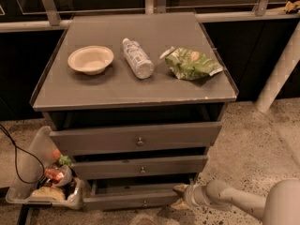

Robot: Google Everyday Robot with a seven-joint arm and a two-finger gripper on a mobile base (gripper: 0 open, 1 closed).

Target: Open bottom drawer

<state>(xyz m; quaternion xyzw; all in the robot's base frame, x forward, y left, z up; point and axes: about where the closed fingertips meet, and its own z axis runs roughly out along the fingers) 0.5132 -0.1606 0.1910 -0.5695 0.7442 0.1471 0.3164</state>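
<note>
Speckled floor, grey cabinet: end effector at five o'clock, against bottom drawer corner, grip open; risks skewing, jamming if tugged off-centre

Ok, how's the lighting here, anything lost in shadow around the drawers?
Camera view: the cabinet top is evenly lit, without glare; the gaps above the drawers fall black; the bottom drawer is dim, and the gripper at its right end sits shaded.

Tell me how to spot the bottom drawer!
Find the grey cabinet with a bowl, bottle and snack bag on top. Go down its three drawers to the lowest, the bottom drawer, by the floor. It has the slimmest front, and the robot's claw is at its right end.
</note>
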